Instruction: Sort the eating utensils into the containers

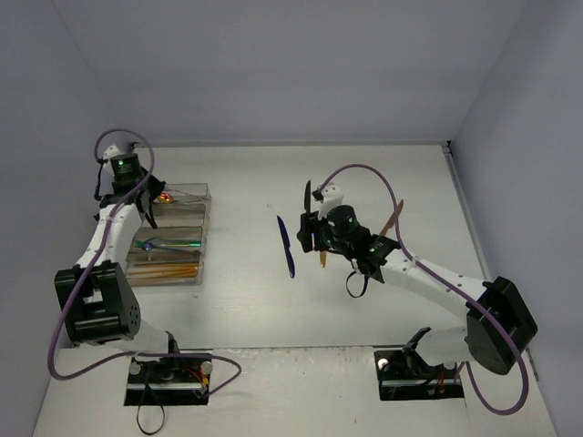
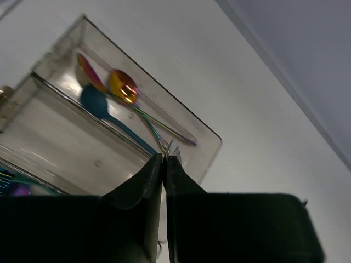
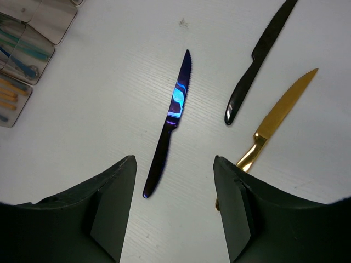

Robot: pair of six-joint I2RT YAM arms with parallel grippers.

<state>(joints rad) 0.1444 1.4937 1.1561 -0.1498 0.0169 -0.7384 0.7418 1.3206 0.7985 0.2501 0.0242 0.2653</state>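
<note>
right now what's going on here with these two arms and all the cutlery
Two robot arms are sorting cutlery into a clear divided tray. The left arm's fingers are shut over the tray's end compartment, right by the handles of a blue spoon and an iridescent spoon lying inside; whether they pinch one is unclear. The right arm's fingers hover open above a blue knife, a black knife and a gold knife on the table, none picked up yet.
</note>
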